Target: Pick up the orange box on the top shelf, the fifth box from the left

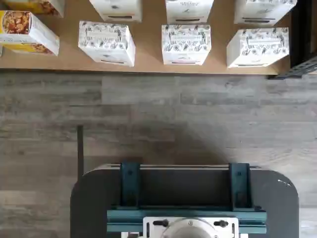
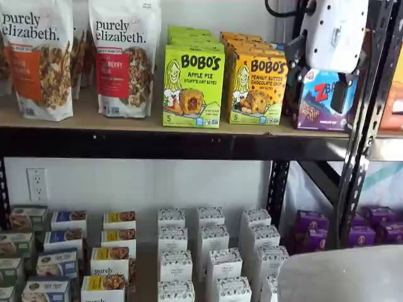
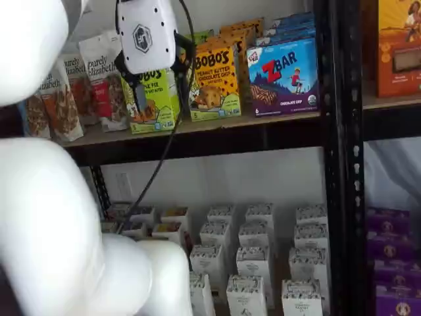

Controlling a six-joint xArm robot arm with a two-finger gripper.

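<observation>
The orange box, a Bobo's Peanut Butter Chocolate Chip carton, stands upright on the top shelf between a lime-green Bobo's Apple Pie box and a blue-purple ZBar box. It shows in both shelf views. My gripper hangs in front of the shelf, apart from the boxes. In a shelf view it sits before the ZBar box. In a shelf view its black fingers stick out on both sides of the white body, so it is open and empty. The wrist view shows neither the gripper nor the orange box.
Purely Elizabeth bags stand at the shelf's left. More cartons stand behind the front row. A black perforated upright rises right of the ZBar box. Small white boxes fill the lower level. The dark mount with teal brackets shows in the wrist view.
</observation>
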